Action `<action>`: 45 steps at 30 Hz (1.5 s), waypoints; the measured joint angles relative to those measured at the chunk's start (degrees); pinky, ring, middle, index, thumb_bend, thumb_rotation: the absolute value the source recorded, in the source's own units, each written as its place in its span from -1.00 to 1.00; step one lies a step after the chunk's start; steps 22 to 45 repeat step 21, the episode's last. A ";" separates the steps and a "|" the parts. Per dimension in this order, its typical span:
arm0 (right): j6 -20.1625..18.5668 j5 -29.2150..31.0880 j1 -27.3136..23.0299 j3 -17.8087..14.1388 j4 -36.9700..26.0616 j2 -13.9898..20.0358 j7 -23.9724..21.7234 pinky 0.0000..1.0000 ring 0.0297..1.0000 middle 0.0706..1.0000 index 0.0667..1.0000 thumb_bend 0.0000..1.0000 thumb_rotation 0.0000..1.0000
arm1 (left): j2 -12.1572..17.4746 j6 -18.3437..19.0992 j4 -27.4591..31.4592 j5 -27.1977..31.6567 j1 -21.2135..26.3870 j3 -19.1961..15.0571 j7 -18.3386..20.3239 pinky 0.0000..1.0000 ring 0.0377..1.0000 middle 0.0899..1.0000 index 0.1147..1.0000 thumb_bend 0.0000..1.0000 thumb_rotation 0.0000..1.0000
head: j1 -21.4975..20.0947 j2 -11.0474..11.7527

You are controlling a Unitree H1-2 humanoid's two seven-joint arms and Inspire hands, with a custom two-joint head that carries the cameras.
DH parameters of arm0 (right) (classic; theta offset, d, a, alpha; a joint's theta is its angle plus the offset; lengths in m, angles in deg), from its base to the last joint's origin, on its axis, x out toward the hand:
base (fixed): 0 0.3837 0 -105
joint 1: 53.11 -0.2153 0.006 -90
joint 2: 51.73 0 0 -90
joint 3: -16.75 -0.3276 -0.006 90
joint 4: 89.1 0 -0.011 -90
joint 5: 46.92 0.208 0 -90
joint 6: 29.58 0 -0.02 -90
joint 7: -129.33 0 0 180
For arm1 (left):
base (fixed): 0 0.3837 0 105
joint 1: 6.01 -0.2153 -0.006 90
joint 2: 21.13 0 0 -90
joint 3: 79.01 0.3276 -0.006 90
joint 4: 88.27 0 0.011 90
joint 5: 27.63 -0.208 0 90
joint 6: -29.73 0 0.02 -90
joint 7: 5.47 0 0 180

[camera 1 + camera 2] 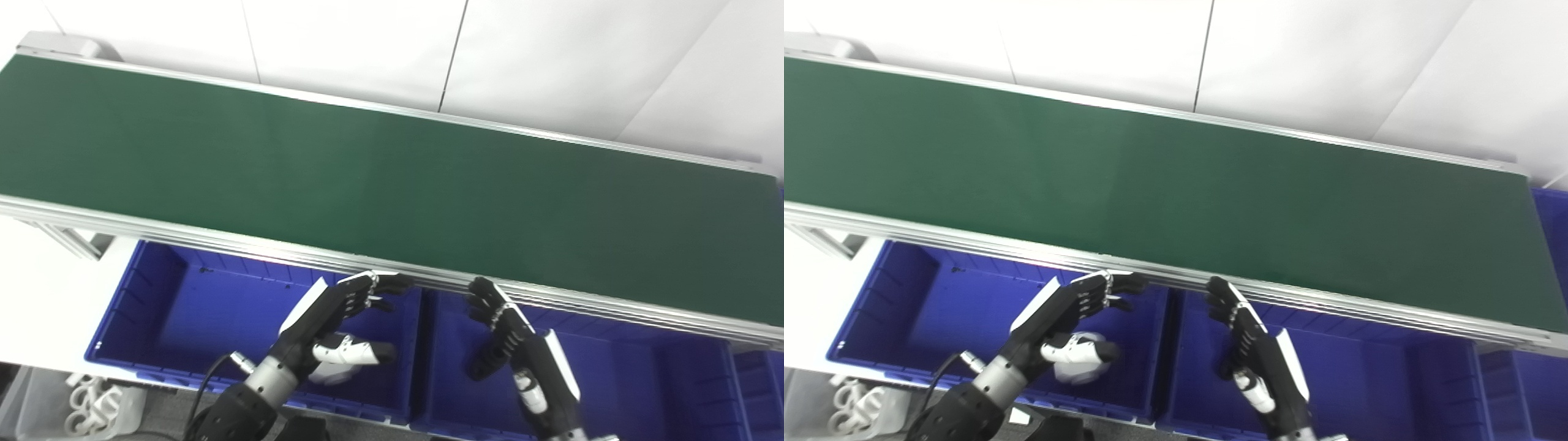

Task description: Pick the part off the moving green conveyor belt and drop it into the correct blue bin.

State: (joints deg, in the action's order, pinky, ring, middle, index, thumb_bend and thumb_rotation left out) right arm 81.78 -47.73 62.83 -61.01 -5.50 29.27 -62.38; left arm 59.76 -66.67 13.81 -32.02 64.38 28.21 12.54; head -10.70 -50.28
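Note:
The green conveyor belt (367, 171) runs across the view from upper left to lower right, and no part shows on it. My left hand (331, 318) is open, fingers apart, over the right end of the left blue bin (165, 306). A white part (1077, 369) lies in that bin just under the thumb, partly hidden; I cannot tell if they touch. My right hand (514, 337) is open and empty, fingers slightly curled, over the left end of the right blue bin (643, 380). Both hands' fingertips are close to the belt's near rail (245, 245).
The belt's aluminium frame overhangs the bins' far sides. Another blue bin (1552, 245) shows at the far right edge. Several white parts (92, 404) lie in a clear container at the bottom left. White wall panels stand behind the belt.

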 measured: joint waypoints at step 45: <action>0.01 -4.62 0.15 1.78 0.92 -2.95 2.68 0.81 0.85 0.91 0.85 0.89 0.92 | 2.97 -7.29 -4.25 0.56 -0.13 0.89 -0.04 0.59 0.75 0.76 0.62 0.72 0.30 | -0.12 2.29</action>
